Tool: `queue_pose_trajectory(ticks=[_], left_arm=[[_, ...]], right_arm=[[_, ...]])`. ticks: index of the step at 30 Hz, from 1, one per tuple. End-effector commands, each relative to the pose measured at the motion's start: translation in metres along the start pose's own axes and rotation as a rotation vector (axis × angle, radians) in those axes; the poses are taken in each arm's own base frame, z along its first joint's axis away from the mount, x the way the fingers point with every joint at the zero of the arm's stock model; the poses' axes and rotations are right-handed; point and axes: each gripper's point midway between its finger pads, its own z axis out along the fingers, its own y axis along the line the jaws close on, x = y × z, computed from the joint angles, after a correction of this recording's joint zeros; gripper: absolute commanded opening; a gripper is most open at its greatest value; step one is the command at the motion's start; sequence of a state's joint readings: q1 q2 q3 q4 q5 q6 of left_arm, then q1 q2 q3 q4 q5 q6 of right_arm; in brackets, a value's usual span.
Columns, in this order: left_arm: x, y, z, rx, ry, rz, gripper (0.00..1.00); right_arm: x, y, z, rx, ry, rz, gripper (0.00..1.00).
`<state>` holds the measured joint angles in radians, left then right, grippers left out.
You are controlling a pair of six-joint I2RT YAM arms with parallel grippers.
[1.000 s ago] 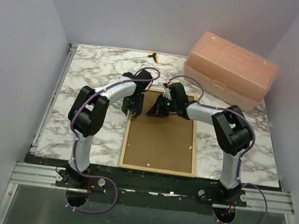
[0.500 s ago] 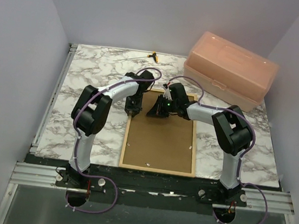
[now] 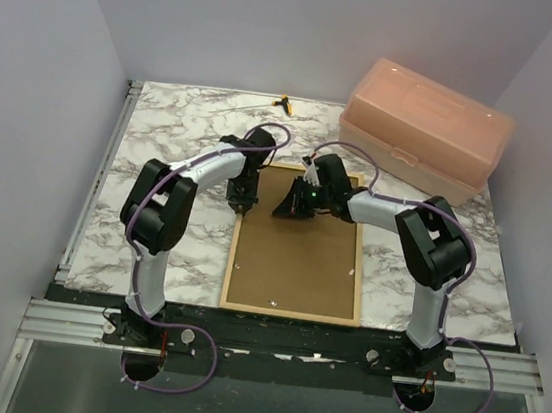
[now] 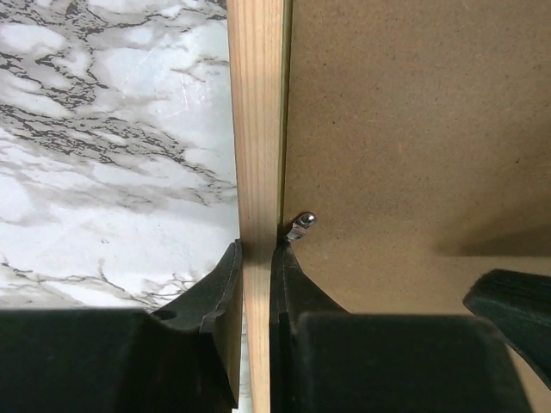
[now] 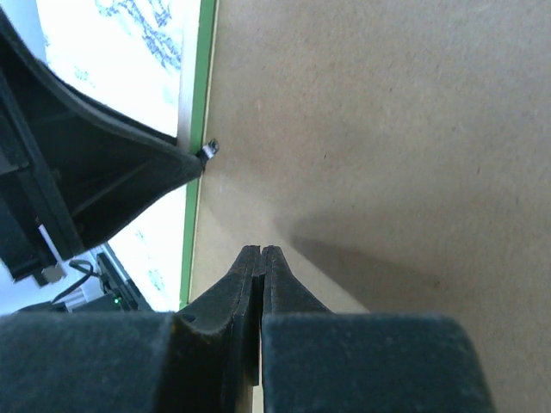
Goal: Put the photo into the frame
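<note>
The frame (image 3: 230, 261) lies face down on the marble table, bare wood up, with the brown backing panel (image 3: 294, 264) set inside it. My left gripper (image 3: 240, 202) stands at the left rail near its far end. In the left wrist view its fingers press both sides of the wooden rail (image 4: 256, 129), and the gripper (image 4: 256, 245) is shut on it beside a small metal tab (image 4: 300, 225). My right gripper (image 3: 286, 210) is shut and empty, its tips (image 5: 261, 249) just over the backing panel (image 5: 362, 112). A green frame edge (image 5: 200, 129) shows there. The photo is hidden.
A pink plastic box (image 3: 426, 129) stands at the back right, close to the frame's far right corner. A small yellow and black tool (image 3: 284, 102) lies at the table's back edge. Walls enclose the marble table (image 3: 163, 142) on three sides.
My left gripper has shifted slightly to the left and closed its jaws onto the left rail. The right gripper has stayed in place, shut.
</note>
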<state>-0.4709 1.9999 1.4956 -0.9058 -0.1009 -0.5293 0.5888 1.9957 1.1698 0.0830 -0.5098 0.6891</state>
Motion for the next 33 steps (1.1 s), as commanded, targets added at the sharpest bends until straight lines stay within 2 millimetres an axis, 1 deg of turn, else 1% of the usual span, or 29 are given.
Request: queue_pose_trajectory(ticks=[1,3,4,6,7,9,12,13,14,16,17,19,21,24,27,29,31,33], left_arm=[[-0.001,-0.011,-0.011,0.118,-0.059,-0.021,0.14],[0.006,-0.012,-0.021,0.159,-0.076,-0.036,0.36],[0.013,-0.017,-0.025,0.199,-0.065,-0.039,0.41],[0.023,-0.019,-0.031,0.241,-0.057,-0.046,0.47],[0.028,-0.020,-0.032,0.261,-0.048,-0.049,0.48],[0.041,-0.024,-0.032,0.307,-0.025,-0.053,0.49],[0.056,-0.026,-0.029,0.346,-0.005,-0.065,0.50],[0.062,-0.025,-0.027,0.353,0.008,-0.069,0.50],[0.067,-0.025,-0.026,0.363,0.015,-0.071,0.50],[0.078,-0.028,-0.024,0.400,0.035,-0.076,0.50],[0.084,-0.029,-0.022,0.419,0.045,-0.080,0.51],[0.095,-0.033,-0.021,0.467,0.063,-0.087,0.50],[0.104,-0.036,-0.021,0.503,0.069,-0.092,0.50],[0.118,-0.037,-0.016,0.526,0.087,-0.092,0.50],[0.132,-0.039,-0.015,0.554,0.102,-0.089,0.51],[0.143,-0.038,-0.014,0.555,0.113,-0.083,0.51],[0.152,-0.037,-0.014,0.561,0.116,-0.089,0.50],[0.160,-0.039,-0.017,0.576,0.114,-0.088,0.50]], right_arm=[[-0.008,0.017,-0.030,0.004,-0.044,-0.046,0.06],[-0.013,0.015,-0.050,0.039,-0.075,-0.041,0.09],[-0.015,0.013,-0.059,0.059,-0.090,-0.033,0.10],[-0.019,0.007,-0.082,0.100,-0.127,-0.024,0.14],[-0.019,0.002,-0.094,0.131,-0.144,-0.016,0.27],[-0.019,-0.013,-0.119,0.213,-0.184,0.005,0.42],[-0.009,-0.044,-0.158,0.370,-0.233,0.050,0.65],[-0.005,-0.057,-0.170,0.433,-0.243,0.068,0.71],[0.003,-0.071,-0.181,0.497,-0.238,0.090,0.77],[0.021,-0.099,-0.196,0.603,-0.211,0.144,0.82],[0.028,-0.109,-0.200,0.636,-0.198,0.165,0.84],[0.045,-0.125,-0.201,0.676,-0.159,0.194,0.85],[0.057,-0.134,-0.193,0.686,-0.109,0.216,0.85],[0.063,-0.145,-0.184,0.715,-0.051,0.243,0.86],[0.056,-0.140,-0.169,0.658,-0.026,0.225,0.85],[0.044,-0.133,-0.158,0.631,-0.018,0.194,0.85],[0.034,-0.126,-0.142,0.620,0.008,0.153,0.85],[0.024,-0.120,-0.122,0.610,0.036,0.116,0.85]])
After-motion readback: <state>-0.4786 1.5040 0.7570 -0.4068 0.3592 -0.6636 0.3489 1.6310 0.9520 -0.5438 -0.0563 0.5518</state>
